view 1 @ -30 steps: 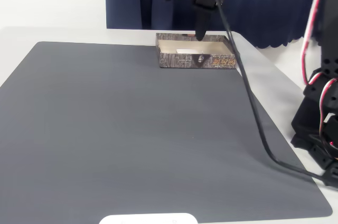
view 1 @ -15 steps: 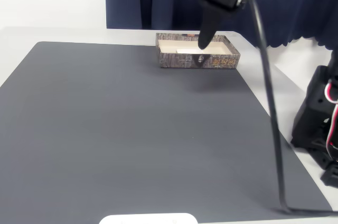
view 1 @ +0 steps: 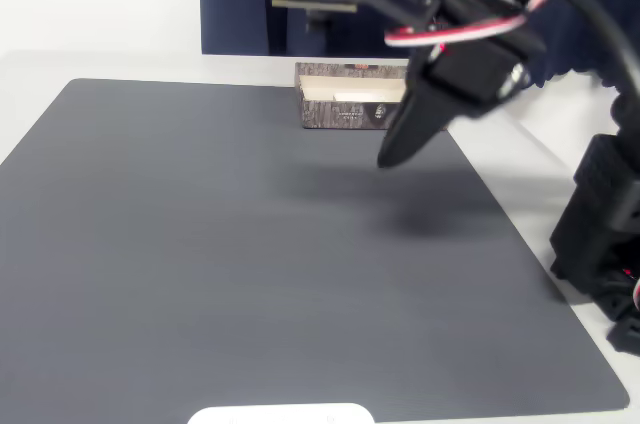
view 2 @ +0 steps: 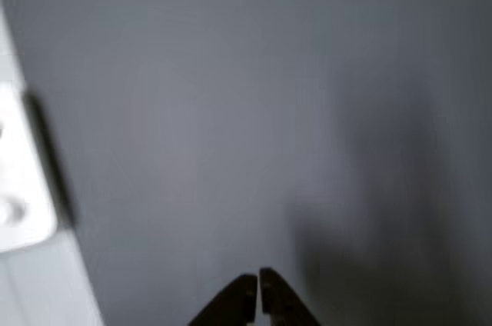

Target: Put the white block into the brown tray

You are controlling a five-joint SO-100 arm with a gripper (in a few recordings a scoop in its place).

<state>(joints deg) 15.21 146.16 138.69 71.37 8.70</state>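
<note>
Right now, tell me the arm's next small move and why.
Probably just carry on back toward rest. The white block seems to lie inside the brown tray, and the gripper hangs shut and empty over the grey mat, in front of the tray, so nothing looks left to place.

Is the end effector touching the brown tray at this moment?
Apart. In the fixed view the end effector hangs over the gray mat, in front of the brown tray, with bare mat between them.

No text can be read. The brown tray (view 1: pixel 345 104) at the far edge of the dark mat (view 1: pixel 250 254) carries small pale markings on its wood-grain front wall, too blurred and tiny to make out as words.
</note>
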